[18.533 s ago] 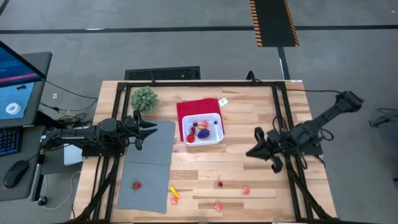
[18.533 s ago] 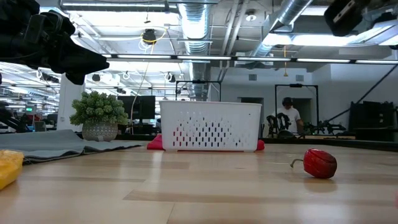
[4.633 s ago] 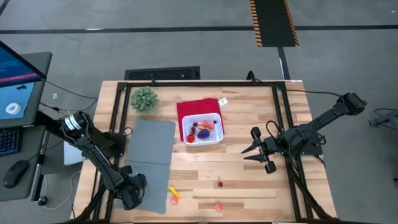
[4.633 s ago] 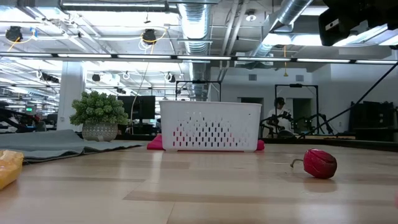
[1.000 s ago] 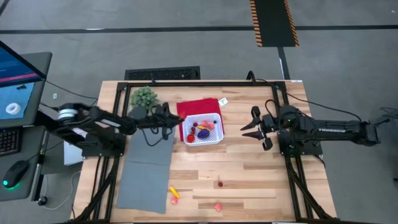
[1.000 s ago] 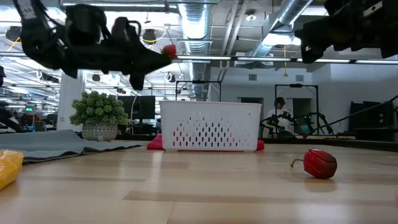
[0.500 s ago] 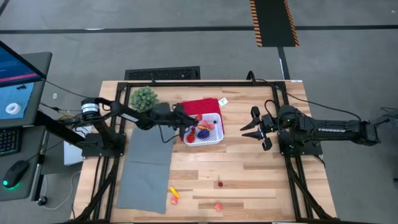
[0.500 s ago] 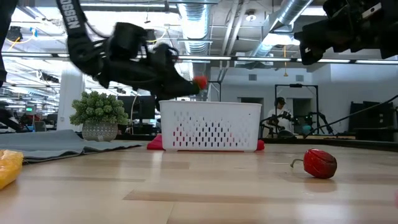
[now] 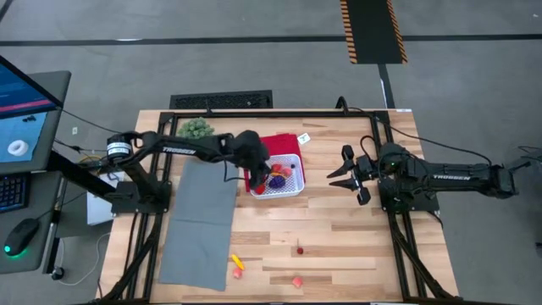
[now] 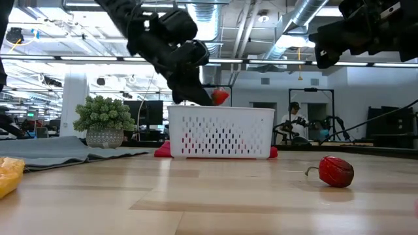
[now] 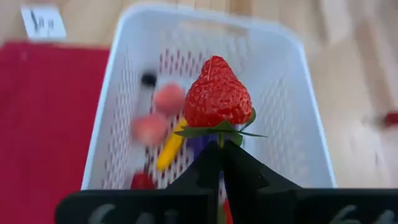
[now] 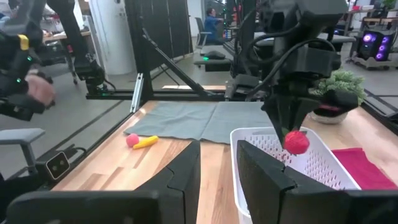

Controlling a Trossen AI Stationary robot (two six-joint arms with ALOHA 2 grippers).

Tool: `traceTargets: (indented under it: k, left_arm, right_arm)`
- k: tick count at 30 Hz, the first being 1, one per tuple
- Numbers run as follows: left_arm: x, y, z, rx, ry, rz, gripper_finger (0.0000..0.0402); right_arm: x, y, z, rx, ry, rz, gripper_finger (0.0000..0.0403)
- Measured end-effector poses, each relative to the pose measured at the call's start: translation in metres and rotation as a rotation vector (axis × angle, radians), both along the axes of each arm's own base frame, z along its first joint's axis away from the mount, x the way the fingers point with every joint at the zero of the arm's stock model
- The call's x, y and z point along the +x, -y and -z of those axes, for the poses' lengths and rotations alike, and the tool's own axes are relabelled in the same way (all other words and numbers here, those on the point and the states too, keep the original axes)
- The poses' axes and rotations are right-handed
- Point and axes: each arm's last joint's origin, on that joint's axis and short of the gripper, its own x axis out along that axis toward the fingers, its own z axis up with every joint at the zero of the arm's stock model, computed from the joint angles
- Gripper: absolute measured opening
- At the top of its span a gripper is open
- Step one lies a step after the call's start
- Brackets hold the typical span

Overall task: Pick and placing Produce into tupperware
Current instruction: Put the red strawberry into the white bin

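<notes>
Lying nearest the table's front edge on the bare wood: a pink fruit (image 9: 297,280), a yellow piece (image 9: 237,263) and a small red one (image 9: 300,250), unmoved. Left gripper (image 9: 262,176), clamped on a red toy strawberry (image 11: 217,93), has swung from beside the small white perforated square container (image 9: 295,188) to directly over it; berry hangs just above the rim. Right gripper (image 9: 342,175) fingers apart, parked right of the container, shifted and opened wider than before.
</notes>
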Motion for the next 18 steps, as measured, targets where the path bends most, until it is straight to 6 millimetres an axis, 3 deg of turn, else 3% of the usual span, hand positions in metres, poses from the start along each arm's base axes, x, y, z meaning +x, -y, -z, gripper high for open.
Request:
traceTargets:
  k: [5,18]
  left_arm:
    - [-0.003,0.005,-0.013,0.055,-0.185,0.036,0.0000]
    - [-0.006,0.008,-0.017,0.059,-0.276,-0.002,0.0004]
  right_arm:
    - [0.000,0.000,0.000,0.000,0.000,0.000,0.0126]
    - [0.000,0.000,0.000,0.000,0.000,0.000,0.0126]
